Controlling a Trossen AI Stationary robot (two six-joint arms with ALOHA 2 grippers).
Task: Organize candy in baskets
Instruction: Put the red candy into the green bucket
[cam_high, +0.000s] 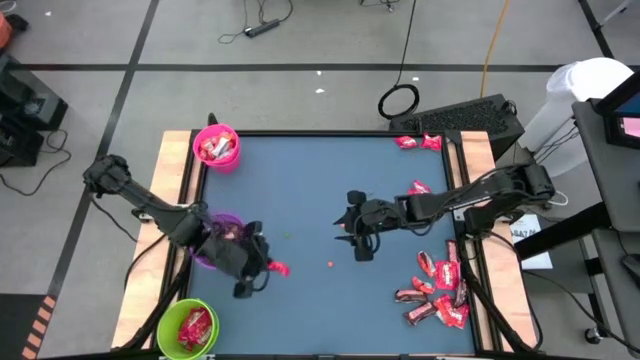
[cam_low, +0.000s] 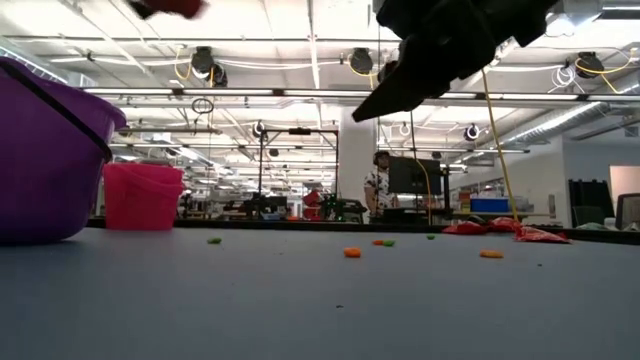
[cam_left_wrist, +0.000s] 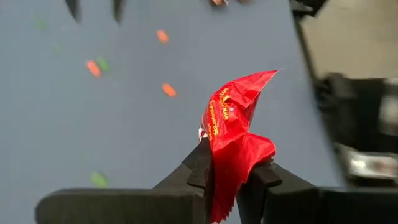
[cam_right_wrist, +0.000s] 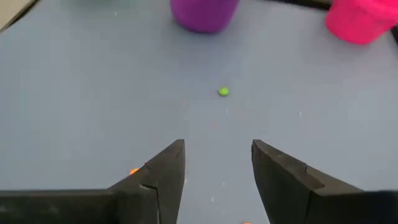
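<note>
While hovering just beside the round purple plastic basket (cam_high: 226, 232), my left fingers (cam_left_wrist: 261, 177) are pinching a shiny red wrapped candy (cam_left_wrist: 233, 134); my right fingers (cam_right_wrist: 168, 171) are spreading apart, empty, farther along the table (cam_high: 300, 200).

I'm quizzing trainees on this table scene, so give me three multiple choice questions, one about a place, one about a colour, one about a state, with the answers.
1. Where does the loose pile of candy lie?
A. by the table's right edge
B. inside the purple basket
C. at the table's left edge

2. What colour is the basket at the table's near left corner?
A. blue
B. lime green
C. white

3. What is the left gripper doing?
A. hanging open and empty
B. pinching a red candy
C. gripping the pink basket

Answers: 1 A, the high view shows the pile near the right edge. 2 B, the tub is lime green. 3 B, the left wrist view shows the wrapper between its fingers.
</note>
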